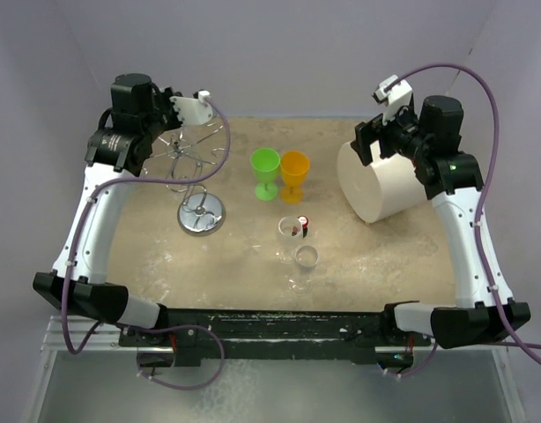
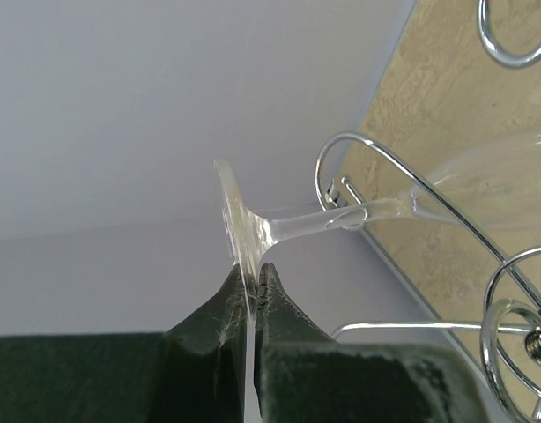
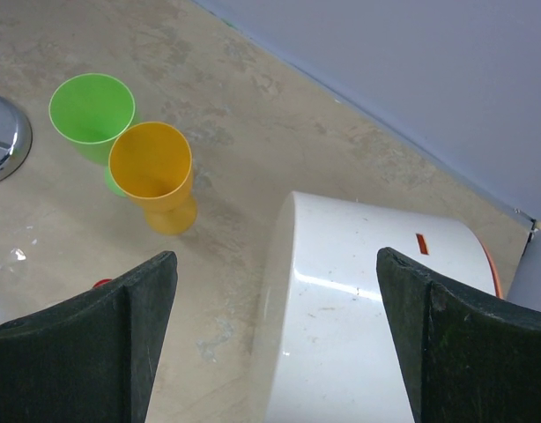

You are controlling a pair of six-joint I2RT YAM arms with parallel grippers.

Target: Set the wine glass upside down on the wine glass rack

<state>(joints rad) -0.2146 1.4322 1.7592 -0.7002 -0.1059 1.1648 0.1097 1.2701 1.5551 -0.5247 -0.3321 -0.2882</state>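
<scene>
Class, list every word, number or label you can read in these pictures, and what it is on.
No text is readable.
Label on the left arm: white print, too small to read.
Red mark on the white cylinder: no letters discernible.

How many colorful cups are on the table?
2. The green cup sits in the middle, toward the back; the orange cup stands right beside it, on its right. None looks hidden.

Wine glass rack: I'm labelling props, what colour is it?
The rack is shiny silver; top external shows it best.
</scene>
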